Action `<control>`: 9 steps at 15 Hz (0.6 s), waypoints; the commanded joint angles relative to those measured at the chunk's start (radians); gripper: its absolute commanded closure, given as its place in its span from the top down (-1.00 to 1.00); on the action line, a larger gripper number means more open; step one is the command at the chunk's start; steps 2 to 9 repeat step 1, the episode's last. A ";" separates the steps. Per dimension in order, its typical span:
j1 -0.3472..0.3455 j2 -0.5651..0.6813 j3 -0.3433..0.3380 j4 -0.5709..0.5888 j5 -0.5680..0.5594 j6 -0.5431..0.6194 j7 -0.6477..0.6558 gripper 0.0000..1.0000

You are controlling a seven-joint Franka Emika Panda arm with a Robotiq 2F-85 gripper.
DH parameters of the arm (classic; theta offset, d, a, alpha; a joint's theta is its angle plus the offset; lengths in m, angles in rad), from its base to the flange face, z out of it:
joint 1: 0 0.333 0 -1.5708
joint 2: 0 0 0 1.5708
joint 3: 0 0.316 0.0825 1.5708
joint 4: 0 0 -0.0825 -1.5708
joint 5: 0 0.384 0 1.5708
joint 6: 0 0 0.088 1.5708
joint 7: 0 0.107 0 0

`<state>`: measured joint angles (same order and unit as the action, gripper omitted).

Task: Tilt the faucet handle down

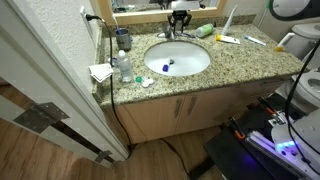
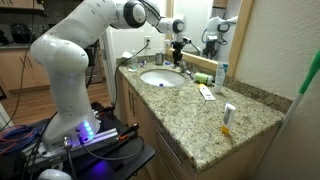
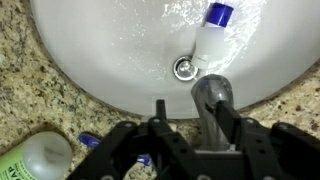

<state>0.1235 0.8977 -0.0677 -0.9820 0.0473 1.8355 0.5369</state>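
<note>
faucet handle (image 3: 214, 100) lies between the spread fingers (image 3: 162, 128)

White rounded arm (image 2: 68, 62); dark grey joint bands; black claw (image 2: 177, 44).

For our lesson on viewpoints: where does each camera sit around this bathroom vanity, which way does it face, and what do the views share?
Exterior view: high before the speckled granite countertop, facing down onto the oval white basin; the black gripper shows at the far side.
Exterior view: off the countertop's end, looking along it; the white arm reaches the gripper.
Wrist view: above the basin, facing down; the gripper's black fingers line the lower edge beside the small silver faucet.
Shared: all show the basin.
</note>
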 commanded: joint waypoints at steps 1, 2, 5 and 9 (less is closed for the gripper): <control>-0.001 0.000 0.003 0.004 -0.002 -0.002 -0.001 0.24; -0.001 0.000 0.003 0.004 -0.002 -0.002 -0.001 0.24; -0.001 0.000 0.003 0.004 -0.002 -0.002 -0.001 0.24; -0.001 0.000 0.003 0.004 -0.002 -0.002 -0.001 0.24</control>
